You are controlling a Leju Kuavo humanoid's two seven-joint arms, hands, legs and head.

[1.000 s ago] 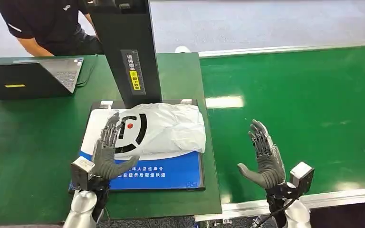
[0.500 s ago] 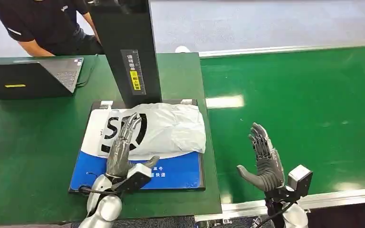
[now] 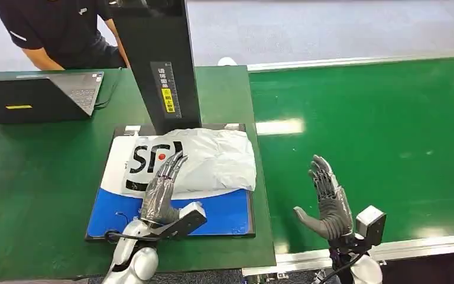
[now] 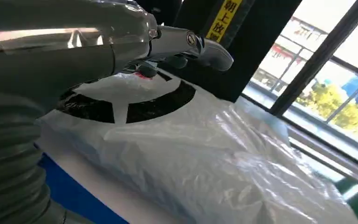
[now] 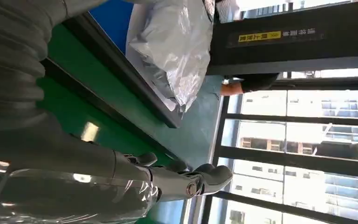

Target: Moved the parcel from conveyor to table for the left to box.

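The parcel (image 3: 213,160), a white plastic bag with a black and red logo, lies on a blue and white mat (image 3: 224,216) on the green table. My left hand (image 3: 162,189) stretches flat over the parcel's near left part, fingers straight and apart, holding nothing; I cannot tell whether it touches. The left wrist view shows the crinkled bag (image 4: 205,154) just under the hand (image 4: 121,46). My right hand (image 3: 330,201) stands open and upright over the conveyor's near edge, apart from the parcel. In the right wrist view the bag (image 5: 177,42) lies beyond that hand (image 5: 121,172).
A black column (image 3: 156,65) with a yellow label stands right behind the parcel. A laptop (image 3: 35,94) sits at the table's far left, with a person (image 3: 59,29) behind it. The green conveyor belt (image 3: 378,130) runs along the right, edged by a metal rail (image 3: 425,244).
My left hand has turned from upright to flat and moved down and right over the parcel's logo. My right hand has sunk slightly. The parcel has not moved.
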